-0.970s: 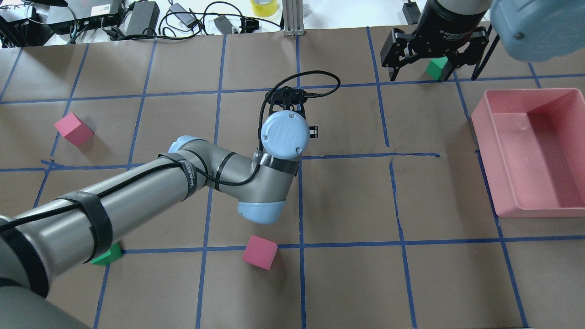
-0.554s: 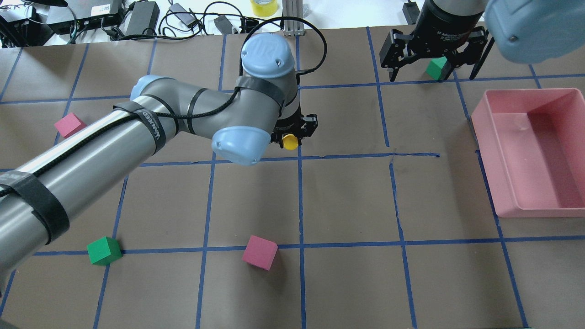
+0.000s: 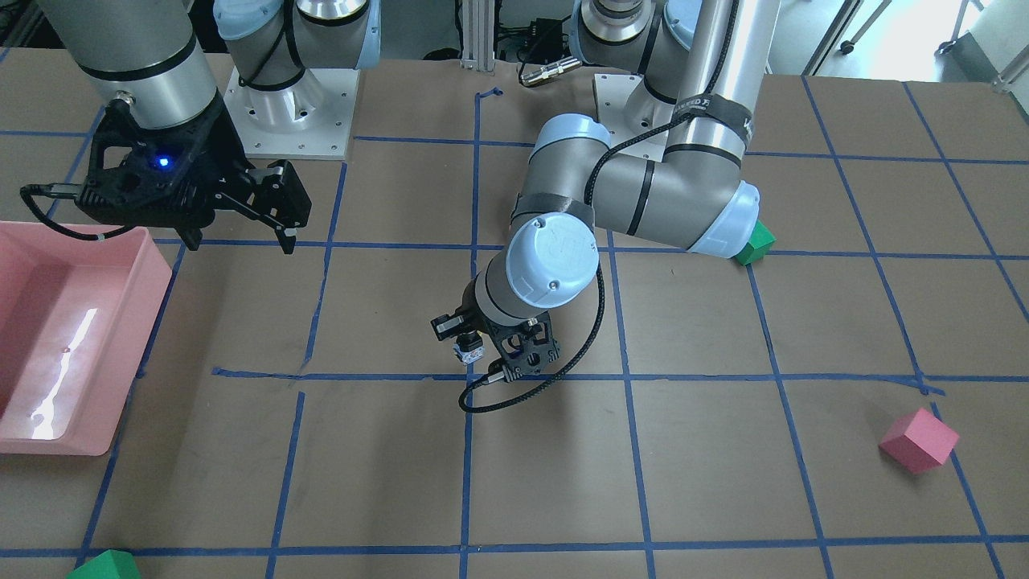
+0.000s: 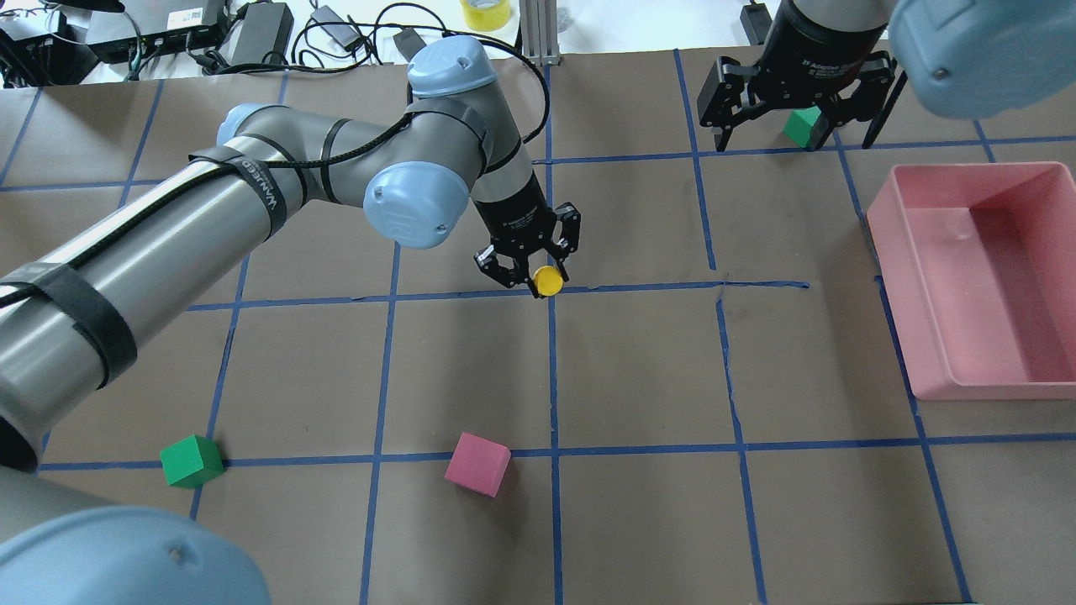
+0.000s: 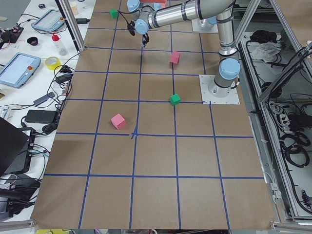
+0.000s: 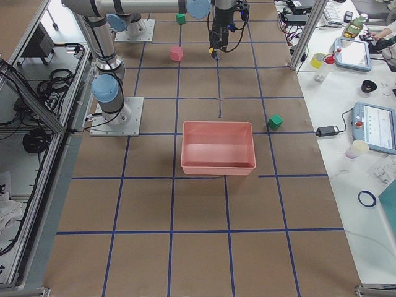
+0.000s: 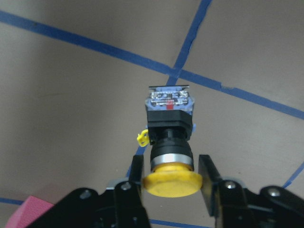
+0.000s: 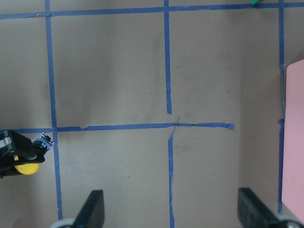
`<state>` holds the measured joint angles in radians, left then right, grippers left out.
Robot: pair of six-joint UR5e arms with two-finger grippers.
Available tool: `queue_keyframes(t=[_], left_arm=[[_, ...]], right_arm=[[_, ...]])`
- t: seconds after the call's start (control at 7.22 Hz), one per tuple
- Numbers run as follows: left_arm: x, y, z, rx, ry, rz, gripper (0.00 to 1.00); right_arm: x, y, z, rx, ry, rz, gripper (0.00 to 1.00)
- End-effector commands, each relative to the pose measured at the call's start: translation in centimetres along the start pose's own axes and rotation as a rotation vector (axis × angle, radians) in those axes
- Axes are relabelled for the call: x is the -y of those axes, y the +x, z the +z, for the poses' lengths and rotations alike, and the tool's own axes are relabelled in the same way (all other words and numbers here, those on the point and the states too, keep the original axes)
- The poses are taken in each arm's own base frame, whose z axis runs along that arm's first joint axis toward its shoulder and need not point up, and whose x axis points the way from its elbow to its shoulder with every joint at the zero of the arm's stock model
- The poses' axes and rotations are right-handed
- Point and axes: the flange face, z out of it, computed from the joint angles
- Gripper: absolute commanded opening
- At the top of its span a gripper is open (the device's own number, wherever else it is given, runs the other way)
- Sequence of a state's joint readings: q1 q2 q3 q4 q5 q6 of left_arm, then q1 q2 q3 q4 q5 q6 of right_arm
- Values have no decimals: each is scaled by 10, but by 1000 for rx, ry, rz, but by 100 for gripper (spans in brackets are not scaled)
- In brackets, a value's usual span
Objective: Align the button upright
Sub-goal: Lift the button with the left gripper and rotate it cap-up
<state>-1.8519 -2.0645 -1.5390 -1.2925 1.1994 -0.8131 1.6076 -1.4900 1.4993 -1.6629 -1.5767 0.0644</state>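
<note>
My left gripper (image 4: 531, 267) is shut on the button (image 4: 548, 281), near the table's middle where two blue tape lines cross. The left wrist view shows the fingers (image 7: 207, 173) clamping just under the round yellow cap, and the button's (image 7: 170, 114) black-grey base with a red mark points away toward the table. The button hangs tilted. The base (image 3: 469, 350) does not touch the table. My right gripper (image 4: 794, 126) is open and empty, hovering at the far right above a green cube (image 4: 803, 124). Its wide-apart fingers (image 8: 95, 209) show in the right wrist view.
A pink bin (image 4: 1042, 176) stands at the right edge. A pink cube (image 4: 477, 464) and a green cube (image 4: 192, 460) lie near the front. Another pink cube (image 3: 919, 439) lies at the far left. Cables and boxes (image 4: 252, 34) lie beyond the far edge.
My left wrist has swung over and now points toward the robot's side. The yellow cap, hidden a second ago, now faces the overhead camera. The right gripper barely moved.
</note>
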Motion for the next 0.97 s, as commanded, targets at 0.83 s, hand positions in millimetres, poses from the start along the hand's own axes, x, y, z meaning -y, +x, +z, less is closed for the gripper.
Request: queue_keyframes(t=[0.83], left_arm=[[68, -22, 23, -92, -229, -217, 0]], right_arm=[[0, 0, 6, -4, -15, -2, 100]])
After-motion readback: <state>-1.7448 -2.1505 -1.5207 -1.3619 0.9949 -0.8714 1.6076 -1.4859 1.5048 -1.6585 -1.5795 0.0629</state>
